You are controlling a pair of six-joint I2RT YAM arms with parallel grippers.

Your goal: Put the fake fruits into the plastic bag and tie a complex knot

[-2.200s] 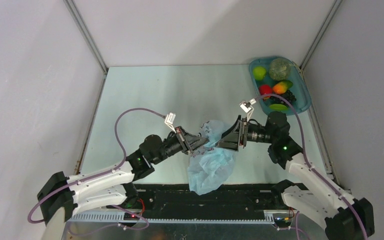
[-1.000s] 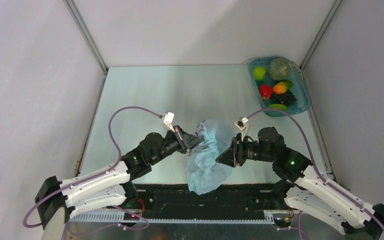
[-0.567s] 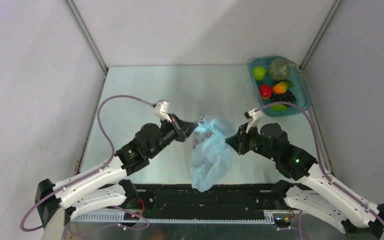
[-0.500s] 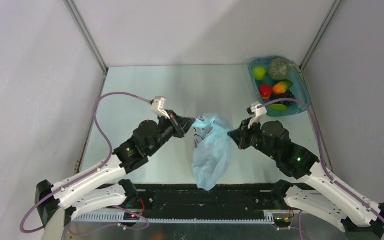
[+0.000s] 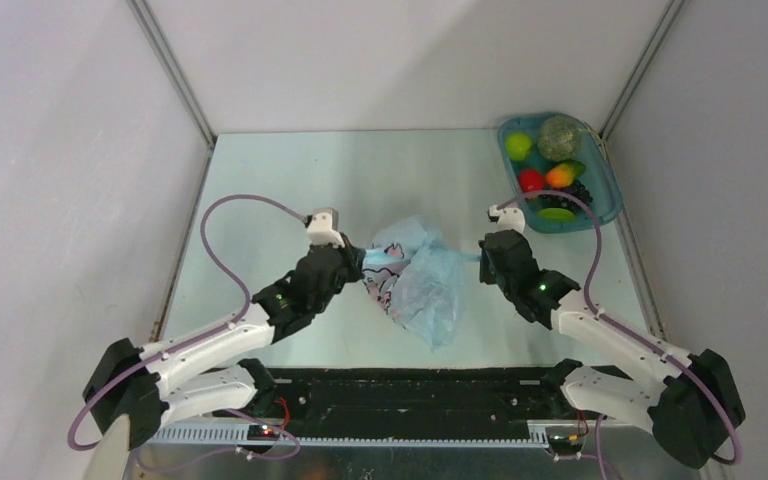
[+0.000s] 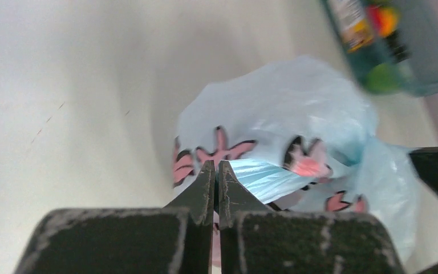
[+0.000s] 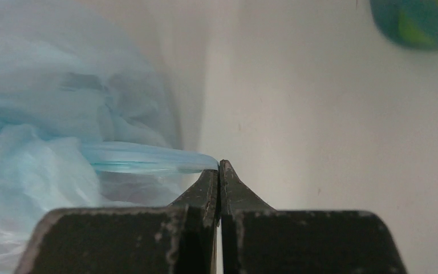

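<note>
Pale green is the colour of the worktop [image 5: 290, 190], the biggest thing here. The left arm [image 5: 210, 340] and the right arm [image 5: 600, 330] both reach in from the near edge, with bent elbows pushed out to the sides and wrists turned to face each other. Between them, in the middle of the worktop, hangs the plastic bag [image 5: 420, 285], thin, blue and crinkly. It looks like they hold it from both sides to pull its mouth open for loading. The teal tray [image 5: 608, 195] sits in the far right corner, well apart from the bag, and the fake fruits [image 5: 545, 175] lie in it, not yet packed. The left gripper [image 6: 215, 165] is pressed tight on one blue strip. The right gripper [image 7: 219, 166] pinches another strip at its tips.
</note>
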